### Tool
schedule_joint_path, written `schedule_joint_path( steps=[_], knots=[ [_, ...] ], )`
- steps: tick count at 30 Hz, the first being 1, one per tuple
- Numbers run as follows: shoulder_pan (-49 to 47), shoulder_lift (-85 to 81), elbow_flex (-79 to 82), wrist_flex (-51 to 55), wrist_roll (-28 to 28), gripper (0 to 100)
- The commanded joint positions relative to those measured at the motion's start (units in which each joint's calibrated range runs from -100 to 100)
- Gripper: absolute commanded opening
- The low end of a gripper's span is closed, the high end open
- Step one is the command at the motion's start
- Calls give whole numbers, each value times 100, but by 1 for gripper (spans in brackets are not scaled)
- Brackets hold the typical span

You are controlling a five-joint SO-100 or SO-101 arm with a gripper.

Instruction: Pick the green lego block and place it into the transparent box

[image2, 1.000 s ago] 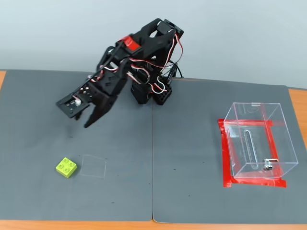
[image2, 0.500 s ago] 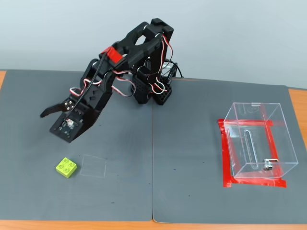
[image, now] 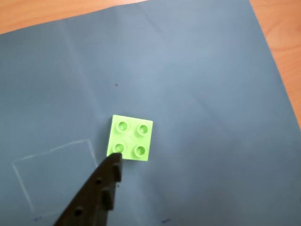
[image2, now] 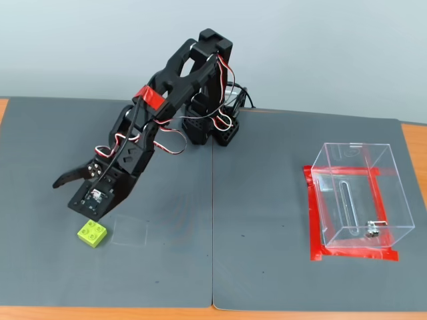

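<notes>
Now approach step: tool spread, hovering just above green lego block near worktop's front-left corner. Next: descend, straddle block, pinch. Transparent box well apart, right edge.

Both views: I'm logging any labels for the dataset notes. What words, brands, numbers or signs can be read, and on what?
None can be read in either view.
Lego block: plain studs, no lettering legible.
Box: clear walls, metal latch, no label.
Gripper: no print visible on it.
Mat: only a faint drawn square outline, no text.
</notes>
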Motion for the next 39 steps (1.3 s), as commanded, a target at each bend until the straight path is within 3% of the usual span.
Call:
schedule_joint_path(
  steps=[1,24,39],
  knots=[
    [-21,108,-338,-189,-29,42],
    [-148,1735,-1595,-128,23,42],
    [-222,1905,-1478,-24,29,42]
  ],
)
